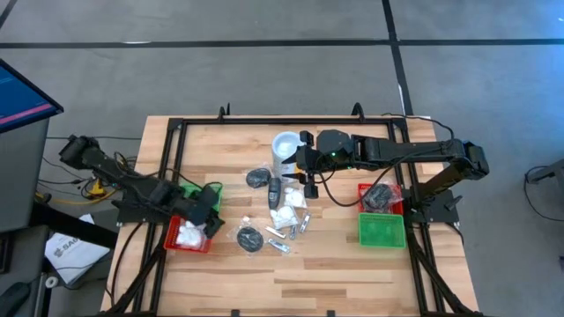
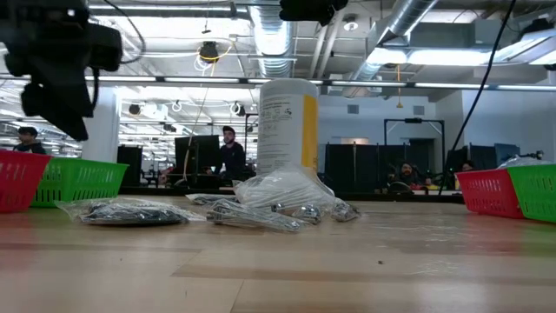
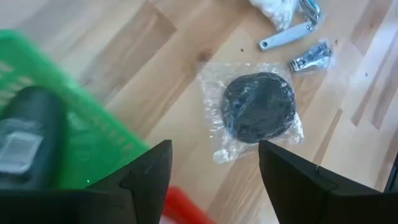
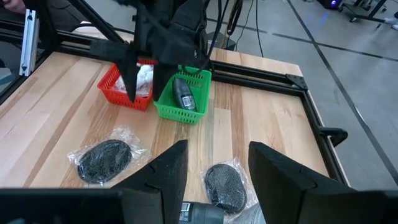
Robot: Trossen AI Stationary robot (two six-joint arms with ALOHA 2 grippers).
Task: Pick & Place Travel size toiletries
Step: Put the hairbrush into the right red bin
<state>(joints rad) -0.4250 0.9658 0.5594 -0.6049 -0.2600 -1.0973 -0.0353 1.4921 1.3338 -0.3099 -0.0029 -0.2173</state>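
Crinkly clear bags [image 2: 278, 204], glossy black disc [image 3: 259, 107], smooth planks [image 1: 335, 264]

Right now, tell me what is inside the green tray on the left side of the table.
The green tray holds one dark oblong piece with a pale label, lying flat. The left end effector hangs in front, hiding the tray's far corner, so anything there cannot be seen.

Left green tray [image 3: 74, 137] blurred, cut by frame edge in left wrist view. Dark oblong piece [image 4: 199, 214] hidden partly behind left fingers. Silvery nail clippers too small for detail overhead.
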